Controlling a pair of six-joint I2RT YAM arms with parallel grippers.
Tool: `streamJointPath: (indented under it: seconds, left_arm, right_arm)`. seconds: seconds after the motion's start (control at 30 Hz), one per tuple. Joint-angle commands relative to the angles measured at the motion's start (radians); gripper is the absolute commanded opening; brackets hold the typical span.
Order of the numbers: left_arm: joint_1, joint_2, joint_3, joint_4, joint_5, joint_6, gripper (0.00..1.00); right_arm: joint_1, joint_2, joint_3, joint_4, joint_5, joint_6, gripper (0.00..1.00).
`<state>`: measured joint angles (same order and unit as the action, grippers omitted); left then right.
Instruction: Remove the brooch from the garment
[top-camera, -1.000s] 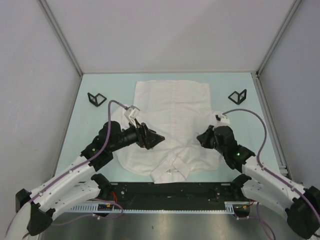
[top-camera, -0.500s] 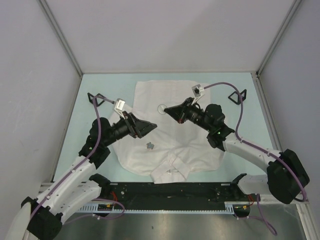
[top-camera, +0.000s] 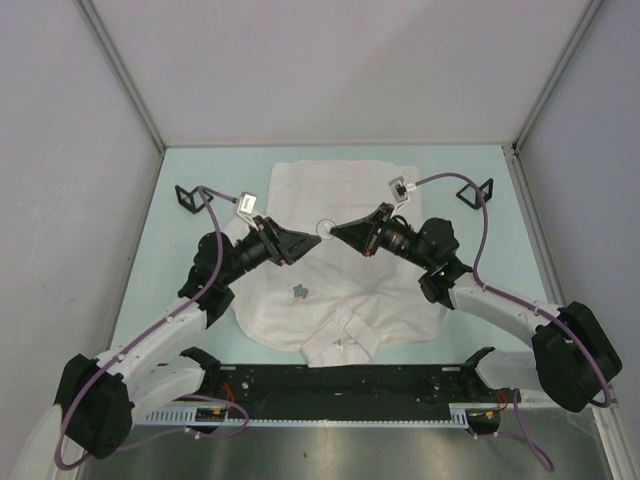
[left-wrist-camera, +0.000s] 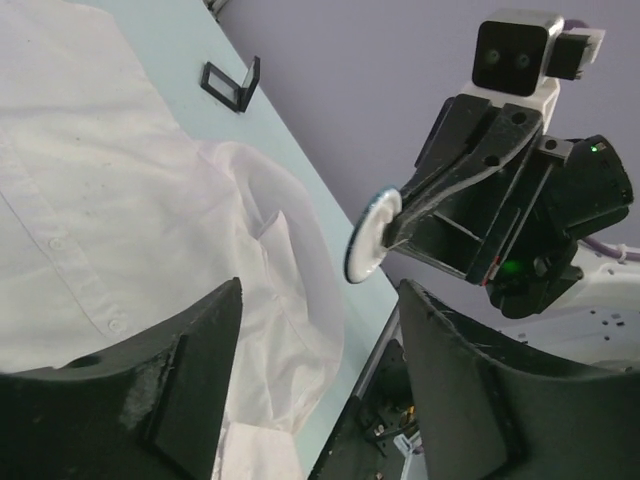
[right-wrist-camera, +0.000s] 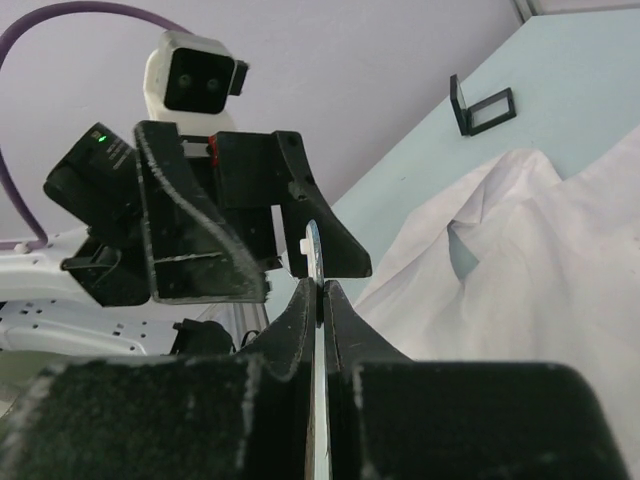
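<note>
Gripping the round white brooch (top-camera: 325, 224) by its rim in the closed right jaws, in the air over the middle of the garment (top-camera: 345, 185), clear of the cloth. Kept high and edge-on, apparently to offer the free half of the disc to the left jaws, spread wide and aimed at the brooch from the side of the garment nearer the left arm (top-camera: 165, 325), close but not touching. Looks like a hand-over in the making, or simply a lift to show the pin free; cannot tell which. Spread flat on the table (top-camera: 200, 165), buttons up and collar toward the robot, giving both jaws an even field to work over. Left on the cloth between the garment's middle and its collar: a small dark star-shaped piece (top-camera: 299, 291), of unknown kind. One second ago, right jaws low over the garment, toward its collar end, with no brooch in sight; now raised over its middle. Half a second ago, right jaws already up with the brooch, left jaws farther from it.
</note>
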<state>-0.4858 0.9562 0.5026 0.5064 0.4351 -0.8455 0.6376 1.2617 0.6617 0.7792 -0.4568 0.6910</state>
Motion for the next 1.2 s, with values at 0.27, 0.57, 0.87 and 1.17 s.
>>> streamJointPath:
  seconds: [0.27,0.57,0.87,1.17]
  left_arm:
    - [-0.013,0.029,-0.035,0.257,0.059,-0.062,0.5]
    - [-0.016,0.061,-0.044,0.353,0.102,-0.09,0.38]
    - [-0.017,0.073,-0.041,0.37,0.122,-0.102,0.29]
    - [-0.019,0.07,-0.033,0.342,0.114,-0.095,0.01]
  right_arm:
    - [-0.004,-0.042,-0.048,0.163,-0.042,0.084,0.0]
    - [-0.007,-0.002,-0.048,0.21,-0.066,0.117,0.0]
    - [-0.006,0.022,-0.048,0.235,-0.069,0.131,0.0]
    - [-0.004,0.03,-0.048,0.249,-0.074,0.145,0.0]
